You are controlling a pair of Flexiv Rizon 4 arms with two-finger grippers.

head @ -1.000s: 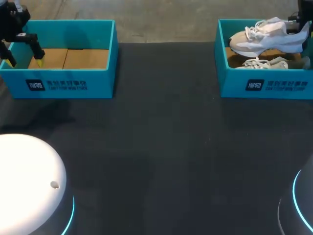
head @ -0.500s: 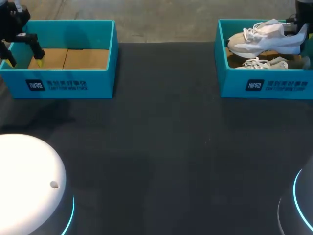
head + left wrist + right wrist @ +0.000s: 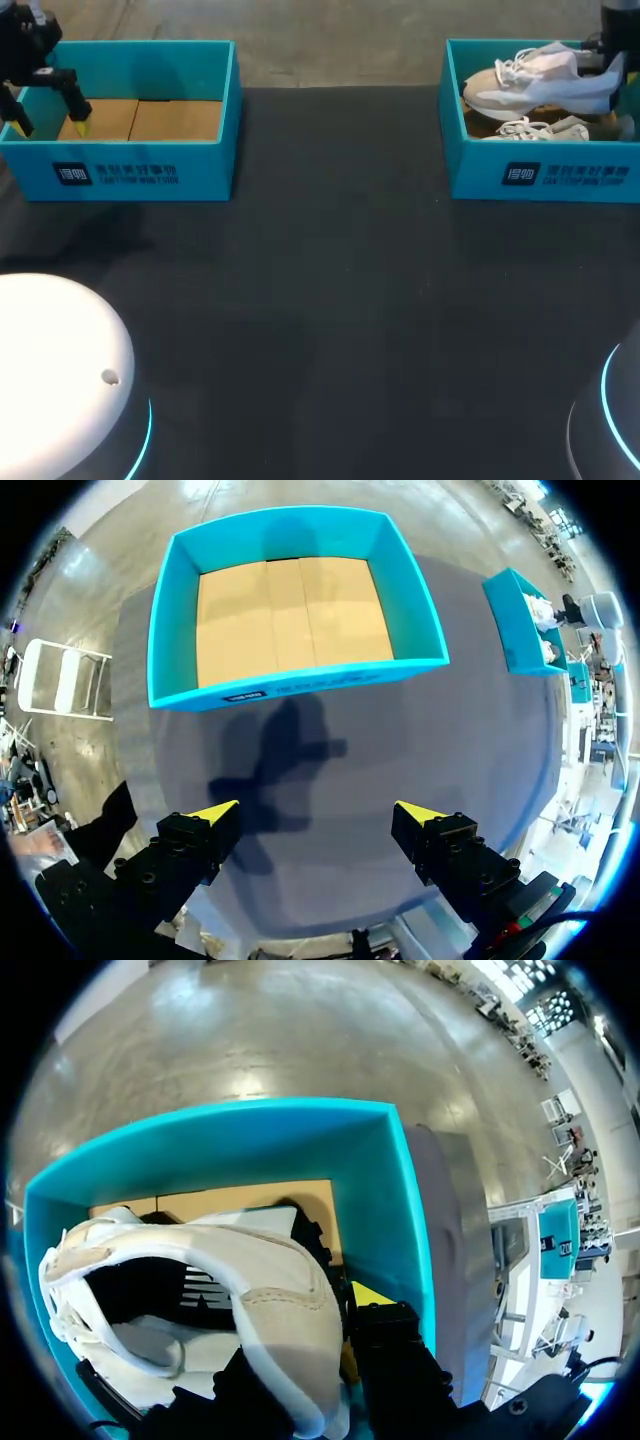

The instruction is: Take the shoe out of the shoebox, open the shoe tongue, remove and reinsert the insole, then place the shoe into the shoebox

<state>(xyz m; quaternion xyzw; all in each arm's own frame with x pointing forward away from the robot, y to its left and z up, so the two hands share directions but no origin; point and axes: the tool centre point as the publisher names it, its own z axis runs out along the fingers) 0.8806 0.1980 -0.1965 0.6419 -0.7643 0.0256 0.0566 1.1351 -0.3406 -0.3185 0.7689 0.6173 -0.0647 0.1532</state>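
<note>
A white and beige shoe hangs heel-high over the right teal shoebox. My right gripper is shut on its heel. In the right wrist view the heel collar of the shoe sits between the fingers of the right gripper, above the shoebox. A second shoe lies in the box beneath. My left gripper stands open over the table in front of the left shoebox, with nothing between its fingers. In the left wrist view the left gripper looks down on that box.
The left shoebox holds only its cardboard floor. The black table stretches between the two boxes. My arms' white bases stand at the near corners.
My right gripper has shifted slightly to the left with the shoe, which has tilted a little. The left arm has not moved.
</note>
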